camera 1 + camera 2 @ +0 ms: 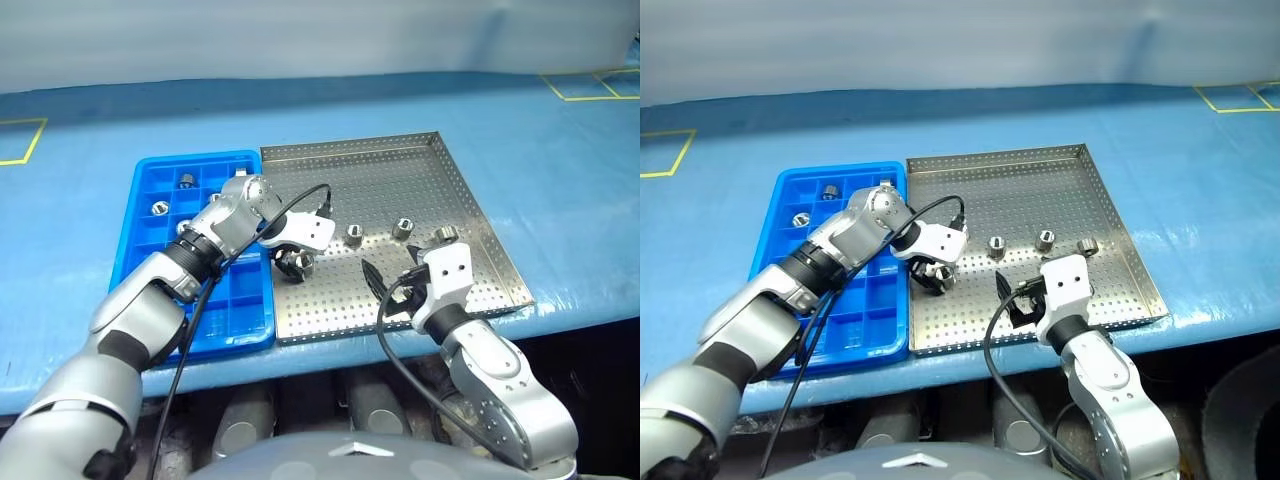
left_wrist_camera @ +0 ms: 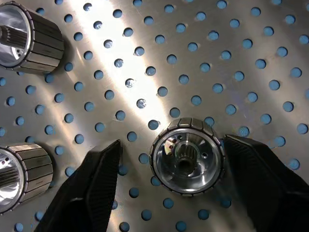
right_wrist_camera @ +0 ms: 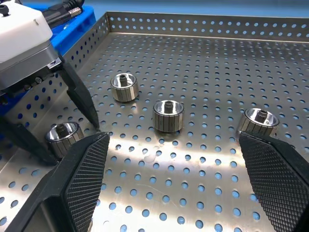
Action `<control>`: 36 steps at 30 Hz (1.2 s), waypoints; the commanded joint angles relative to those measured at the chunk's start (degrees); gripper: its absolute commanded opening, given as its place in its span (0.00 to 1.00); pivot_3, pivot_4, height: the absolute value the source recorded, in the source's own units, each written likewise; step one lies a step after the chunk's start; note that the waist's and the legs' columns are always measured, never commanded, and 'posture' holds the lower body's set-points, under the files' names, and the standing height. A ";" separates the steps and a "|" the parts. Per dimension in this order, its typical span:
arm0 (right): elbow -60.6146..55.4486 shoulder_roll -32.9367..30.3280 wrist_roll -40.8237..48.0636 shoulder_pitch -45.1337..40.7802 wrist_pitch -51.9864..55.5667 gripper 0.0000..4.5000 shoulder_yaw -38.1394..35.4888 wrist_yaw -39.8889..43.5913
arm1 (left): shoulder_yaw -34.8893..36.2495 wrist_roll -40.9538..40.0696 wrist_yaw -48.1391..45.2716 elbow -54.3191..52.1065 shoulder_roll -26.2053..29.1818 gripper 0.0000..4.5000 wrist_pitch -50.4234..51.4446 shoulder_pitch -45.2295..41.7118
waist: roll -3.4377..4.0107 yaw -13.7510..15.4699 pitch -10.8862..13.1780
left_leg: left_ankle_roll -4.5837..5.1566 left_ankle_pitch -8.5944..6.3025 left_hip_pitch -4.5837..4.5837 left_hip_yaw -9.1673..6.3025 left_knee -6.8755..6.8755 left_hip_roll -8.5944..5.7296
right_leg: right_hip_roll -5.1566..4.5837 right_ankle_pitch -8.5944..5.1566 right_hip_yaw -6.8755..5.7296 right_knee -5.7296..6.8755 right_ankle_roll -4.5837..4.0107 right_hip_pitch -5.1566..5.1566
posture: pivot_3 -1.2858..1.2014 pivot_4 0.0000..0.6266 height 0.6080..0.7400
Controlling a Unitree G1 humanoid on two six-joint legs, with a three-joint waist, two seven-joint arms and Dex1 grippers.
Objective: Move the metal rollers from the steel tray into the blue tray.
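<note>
The steel tray (image 1: 400, 160) lies on the blue table with the blue tray (image 1: 245, 310) against its left side. My left gripper (image 1: 293, 262) points down near the steel tray's left edge. It is open, with its fingers (image 2: 96, 179) on either side of an upright metal roller (image 2: 187, 159); one finger is at the roller's side, the other stands apart. Three more rollers (image 1: 354, 233) (image 1: 403, 228) (image 1: 445, 235) stand in a row mid-tray. My right gripper (image 3: 178, 193) hovers open and empty over the tray's front edge, facing them. Some rollers (image 1: 159, 208) (image 1: 186, 180) sit in the blue tray's far compartments.
The table's front edge runs just below both trays. Yellow tape squares (image 1: 590, 85) mark the blue covering at the far right and far left. A black cable (image 1: 300, 200) loops above my left wrist. Behind the roller row the steel tray's floor is bare.
</note>
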 commanded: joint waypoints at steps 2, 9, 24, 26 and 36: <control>-2.00 0.44 -0.30 -0.23 -1.46 1.00 -0.47 -0.50 | 1.28 0.45 -2.51 -0.39 0.20 0.44 -1.10 -1.48 | 0.00 -0.11 0.00 | 0.01 0.00 0.01 0.06 0.03 0.00 | 0.02 0.01 0.07 0.00 0.01 0.00 | 0.44 0.24 1.00; -1.44 0.43 -0.16 -2.28 -0.93 1.00 -0.33 -0.21 | 11.35 -4.22 4.62 -3.35 -1.47 0.39 3.46 -2.87 | -0.02 0.06 0.01 | 0.09 -0.05 0.00 0.19 0.13 0.01 | 0.03 0.11 0.22 0.00 0.18 -0.03 | 0.47 0.24 1.00; 10.56 0.69 -2.34 -20.71 0.08 1.00 11.86 3.72 | 35.56 -6.15 23.34 -41.80 19.41 0.39 27.01 27.51 | -0.02 3.23 0.09 | 0.04 -0.03 0.03 0.26 -0.10 0.01 | 0.03 0.23 0.36 0.02 0.36 -0.21 | 0.55 0.24 1.00; 11.80 1.00 -2.26 -21.83 -0.50 1.00 12.87 4.58 | 38.10 -5.53 25.59 -45.43 21.65 0.39 30.45 32.39 | -0.06 4.34 0.11 | 0.08 -0.06 0.02 0.26 -0.10 -0.01 | -0.01 0.22 0.33 -0.02 0.36 -0.19 | 0.56 0.24 1.00; 13.52 1.74 -2.29 -21.58 -1.69 1.00 14.68 6.28 | 41.98 -1.35 36.99 -51.47 24.26 0.39 39.89 43.64 | -0.09 6.08 0.14 | 0.07 -0.07 0.03 0.08 -0.04 -0.07 | -0.08 0.15 0.16 -0.02 0.39 -0.08 | 0.57 0.24 1.00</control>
